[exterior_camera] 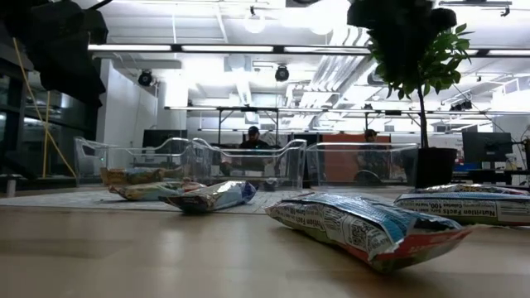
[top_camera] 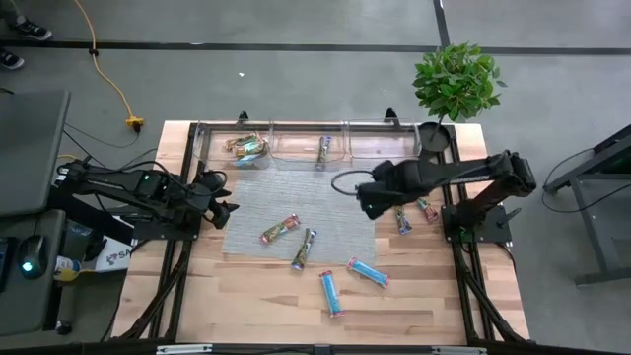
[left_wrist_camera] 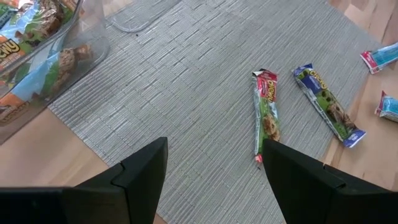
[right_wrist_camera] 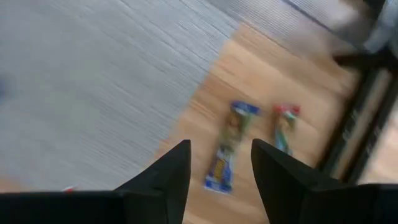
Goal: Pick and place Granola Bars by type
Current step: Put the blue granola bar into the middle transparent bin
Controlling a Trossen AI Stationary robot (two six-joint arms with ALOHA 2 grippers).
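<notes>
The right gripper [top_camera: 367, 202] hovers open and empty over the grey mat's [top_camera: 256, 202] three o'clock edge. At its four o'clock, two bars lie on the wood: a blue-ended one [top_camera: 403, 220] [right_wrist_camera: 226, 145] and a red-ended one [top_camera: 426, 209] [right_wrist_camera: 285, 127]. The left gripper [top_camera: 223, 210] waits open at the mat's nine o'clock edge. On the mat's front part lies a red-tipped bar [top_camera: 280, 230] [left_wrist_camera: 265, 111], and across its front edge a purple-tipped bar [top_camera: 304, 248] [left_wrist_camera: 327, 104]. Two light blue bars [top_camera: 367, 272] rest at six o'clock. The clear bins [top_camera: 296, 148] at twelve o'clock hold more bars.
</notes>
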